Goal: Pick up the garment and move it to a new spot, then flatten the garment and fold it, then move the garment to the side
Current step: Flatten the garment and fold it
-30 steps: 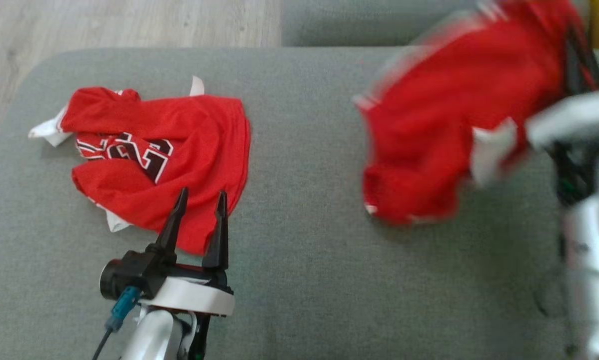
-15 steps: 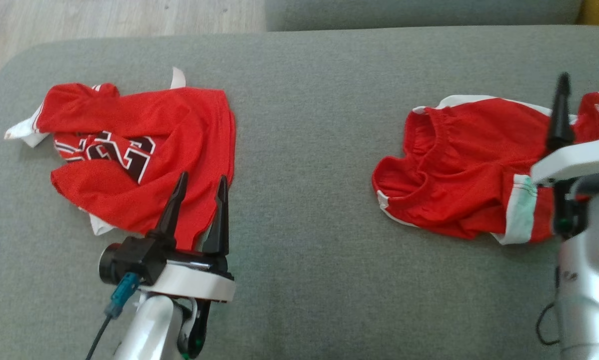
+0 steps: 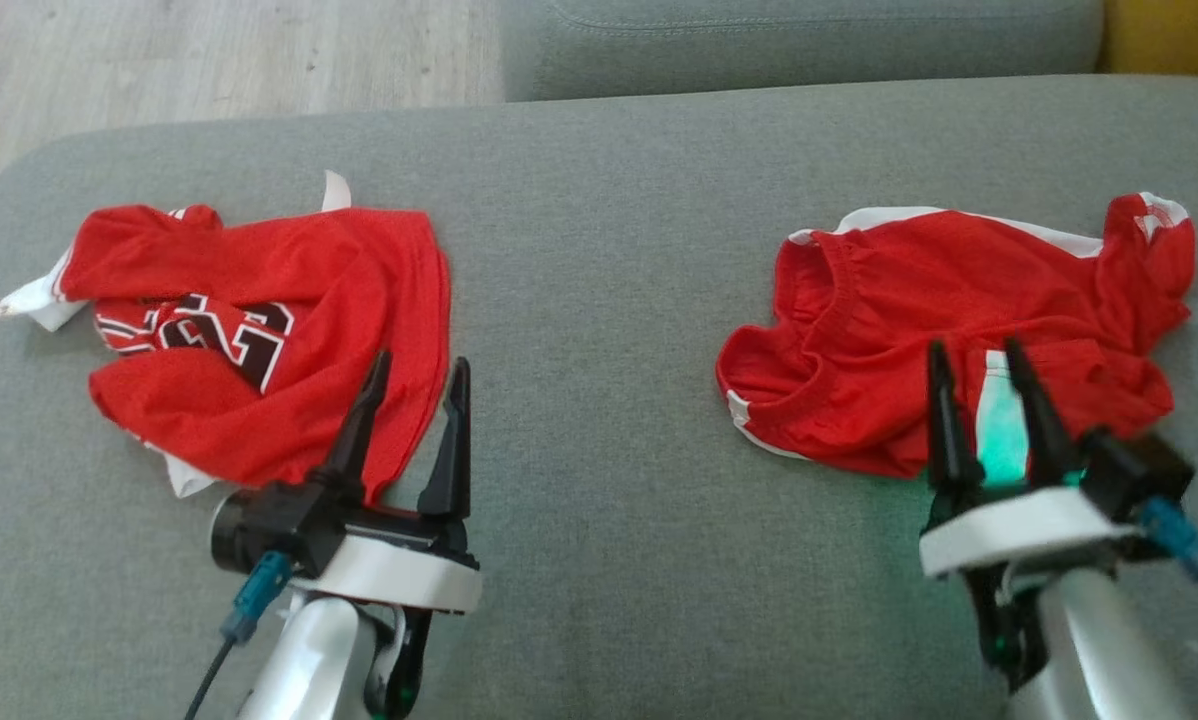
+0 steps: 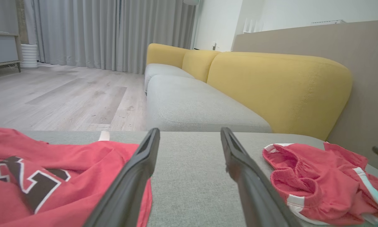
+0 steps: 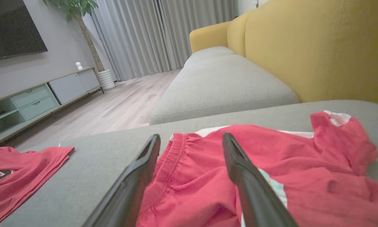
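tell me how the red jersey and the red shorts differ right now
The jersey shows black, white-edged numerals; the shorts show a gathered waistband and white stripes, with no print. The jersey lies on the left of the cushion, the shorts on its right. Both are red, crumpled and unfolded.

Red garments, two: one jersey (image 3: 359,280) with black-and-white numeral, one pair of shorts (image 3: 919,300) with white trim. Grippers, two: left gripper (image 3: 421,360), right gripper (image 3: 974,345); two dark fingers each. Grey seat cushions (image 4: 192,107), three. Yellow backrest sections (image 4: 280,88), three. One television (image 5: 12,28), one potted plant (image 5: 78,9), one low cabinet (image 5: 34,97).
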`<state>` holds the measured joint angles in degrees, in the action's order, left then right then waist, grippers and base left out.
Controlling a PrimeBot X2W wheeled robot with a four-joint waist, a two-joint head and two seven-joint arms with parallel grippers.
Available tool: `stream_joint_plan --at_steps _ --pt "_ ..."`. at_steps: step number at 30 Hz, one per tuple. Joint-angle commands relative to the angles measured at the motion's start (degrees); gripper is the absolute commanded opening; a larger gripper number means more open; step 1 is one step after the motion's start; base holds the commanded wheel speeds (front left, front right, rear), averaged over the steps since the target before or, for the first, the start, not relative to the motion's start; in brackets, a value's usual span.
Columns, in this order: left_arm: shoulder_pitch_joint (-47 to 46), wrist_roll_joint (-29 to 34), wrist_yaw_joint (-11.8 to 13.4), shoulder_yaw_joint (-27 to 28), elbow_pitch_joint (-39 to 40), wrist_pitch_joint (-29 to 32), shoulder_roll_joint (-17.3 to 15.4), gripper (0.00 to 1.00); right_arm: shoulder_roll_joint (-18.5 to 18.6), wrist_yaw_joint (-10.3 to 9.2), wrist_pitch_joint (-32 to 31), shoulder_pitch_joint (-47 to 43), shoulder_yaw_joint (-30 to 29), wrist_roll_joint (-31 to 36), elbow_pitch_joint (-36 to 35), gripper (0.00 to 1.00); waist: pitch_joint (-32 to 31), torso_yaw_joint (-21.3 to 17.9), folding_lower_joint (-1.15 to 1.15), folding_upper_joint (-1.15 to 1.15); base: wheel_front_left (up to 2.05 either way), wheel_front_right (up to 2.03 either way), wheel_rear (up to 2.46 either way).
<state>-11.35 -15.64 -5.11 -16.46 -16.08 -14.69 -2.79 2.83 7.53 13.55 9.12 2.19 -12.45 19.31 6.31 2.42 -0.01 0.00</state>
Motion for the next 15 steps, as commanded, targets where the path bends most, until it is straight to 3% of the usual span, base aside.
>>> stream_joint_plan --at_steps 1,8,15 --pt "-1.2 -0.3 0.0 1.6 2.1 -0.3 -0.1 1.00 0.1 -0.04 0.9 1.8 1.6 -0.1 -2.1 1.00 0.1 -0.1 0.01 0.00 0.00 0.00 0.00" --pt "-1.5 0.1 -0.2 1.5 2.2 -0.3 -0.1 1.00 0.1 -0.04 1.3 2.7 3.0 0.9 -2.9 1.00 0.7 -0.5 0.01 0.00 0.00 0.00 0.00" --pt "-1.9 -0.4 -0.3 0.4 2.0 -0.3 -0.1 1.00 0.1 -0.04 -2.5 6.9 1.9 3.5 3.1 1.00 1.6 1.0 0.01 0.00 0.00 0.00 0.00"
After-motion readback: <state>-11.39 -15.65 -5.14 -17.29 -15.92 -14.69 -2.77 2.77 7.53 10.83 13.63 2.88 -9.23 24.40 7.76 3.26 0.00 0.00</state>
